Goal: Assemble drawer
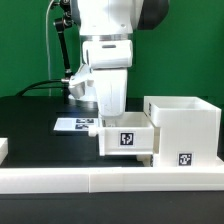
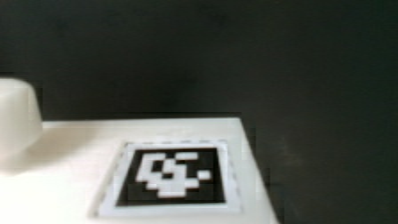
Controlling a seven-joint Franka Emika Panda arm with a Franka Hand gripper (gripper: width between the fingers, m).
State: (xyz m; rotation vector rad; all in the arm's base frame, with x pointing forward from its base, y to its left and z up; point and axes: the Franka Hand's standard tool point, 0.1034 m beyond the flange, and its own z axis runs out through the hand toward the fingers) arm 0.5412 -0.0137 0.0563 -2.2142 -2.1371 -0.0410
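Note:
In the exterior view a small white tray (image 1: 126, 138) with a square tag on its front stands beside the large boxy shell (image 1: 185, 122), touching or partly inside it. My gripper (image 1: 111, 120) hangs straight down onto the tray's side toward the exterior view's left. Its fingertips are hidden behind the tray wall, so its state does not show. The wrist view shows only a close, blurred white surface with a tag (image 2: 173, 172) and a white rounded part (image 2: 15, 125). No fingers show there. A second tray is not clearly in view.
The long white border rail (image 1: 100, 181) runs along the front. The marker board (image 1: 74, 125) lies on the black table behind the gripper. A white piece (image 1: 3, 150) sits at the exterior view's left edge. Cables hang behind the arm.

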